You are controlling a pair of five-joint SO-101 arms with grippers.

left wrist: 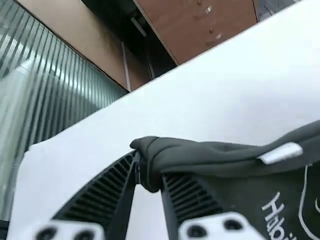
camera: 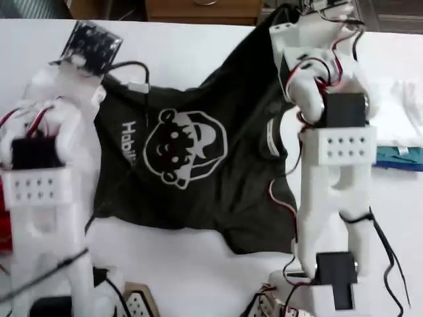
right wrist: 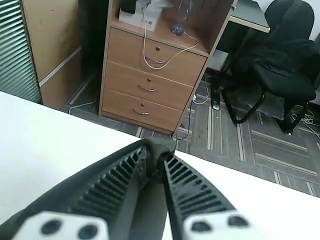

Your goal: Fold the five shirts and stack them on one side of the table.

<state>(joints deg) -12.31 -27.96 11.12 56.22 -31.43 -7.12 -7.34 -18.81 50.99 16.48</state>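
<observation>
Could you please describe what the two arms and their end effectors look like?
Both the left arm and right arm are blocky white plastic with black motors and loose red, black and white cables. The left end effector and right end effector have black ribbed fingers on white bases with screw holes.

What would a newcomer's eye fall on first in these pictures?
First comes the dark cloth shirt with a white cartoon face, spread over the middle of the white table. The left end effector and the right end effector each pinch its far edge and hold it up off the table. At the table's right edge in the high view lies a small pile of white and teal cloth.
</observation>
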